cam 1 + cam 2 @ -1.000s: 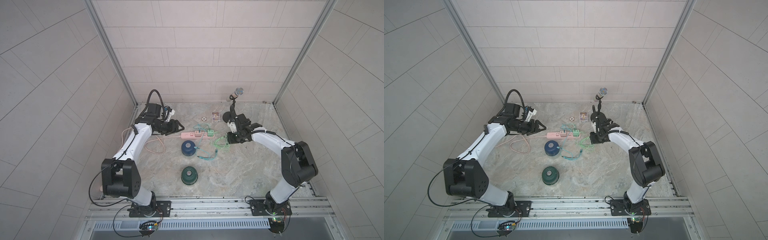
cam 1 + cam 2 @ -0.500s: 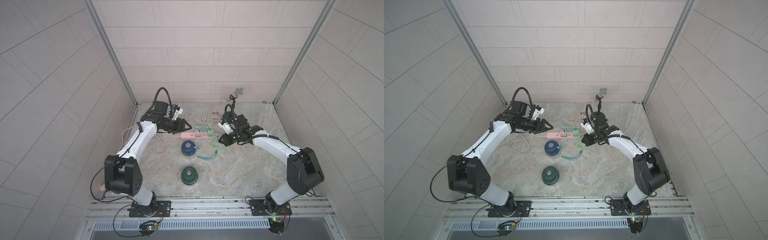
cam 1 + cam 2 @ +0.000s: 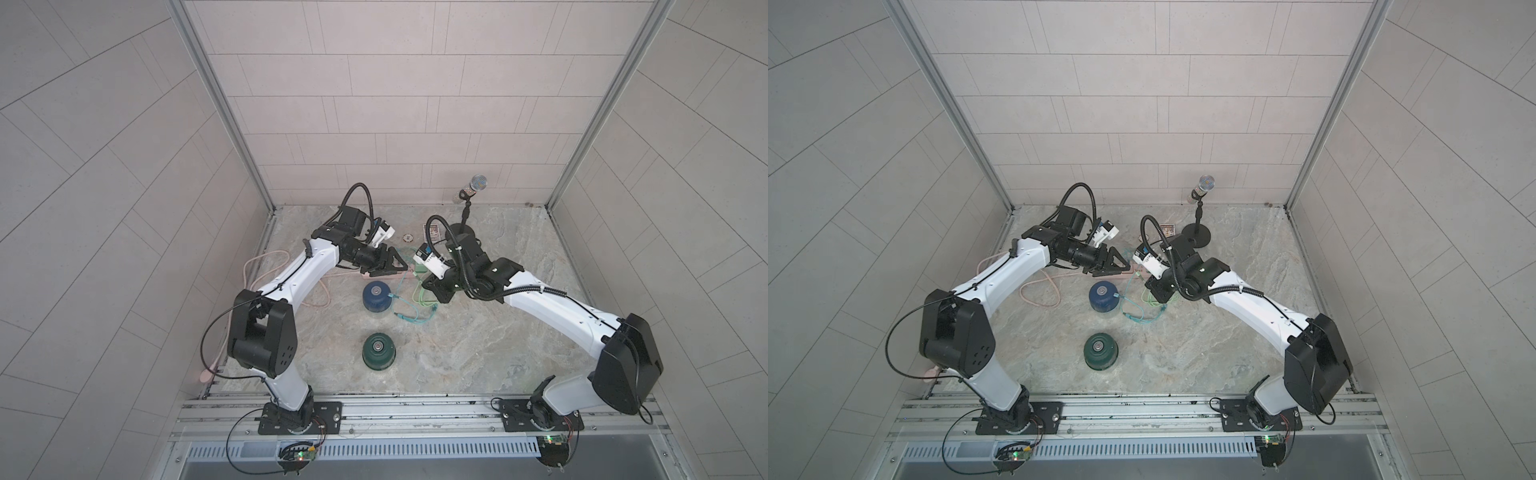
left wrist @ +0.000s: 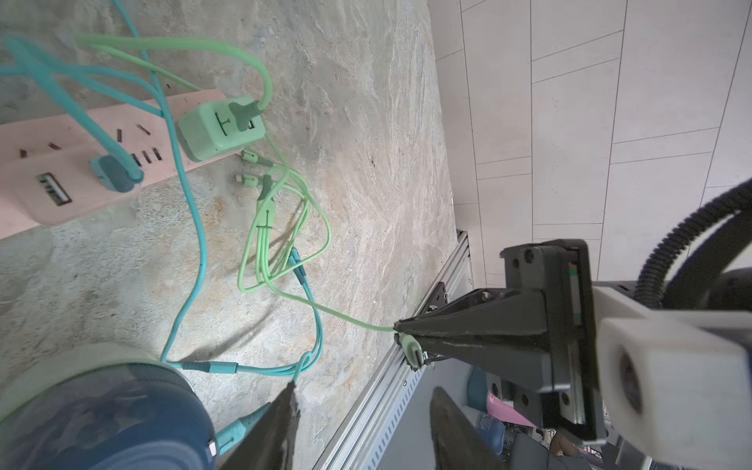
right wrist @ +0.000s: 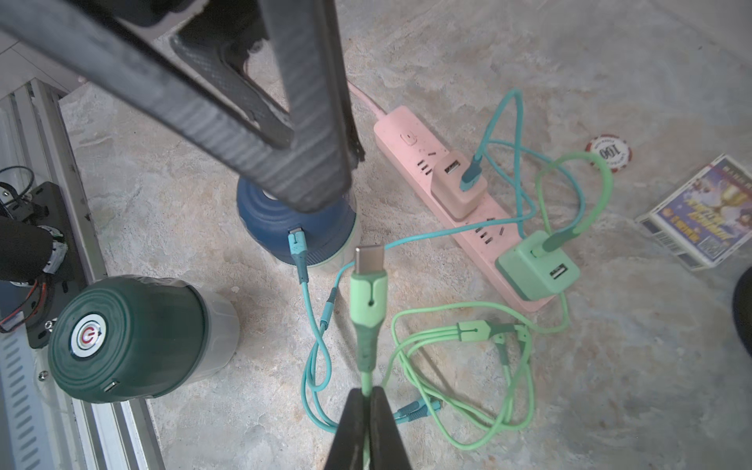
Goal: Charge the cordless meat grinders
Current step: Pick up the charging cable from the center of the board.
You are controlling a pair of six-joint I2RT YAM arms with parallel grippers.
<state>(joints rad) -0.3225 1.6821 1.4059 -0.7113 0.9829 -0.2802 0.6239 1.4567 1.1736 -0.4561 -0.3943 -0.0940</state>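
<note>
- Bright, even, soft light in both top views; shadows faint.
- Left wrist view: blue grinder (image 4: 101,419) near and blurred; green cable (image 4: 264,215) sharp, with a soft shadow.

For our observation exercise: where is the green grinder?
In a top view, the green grinder stands centrally, between the blue grinder and the front rail.
</note>
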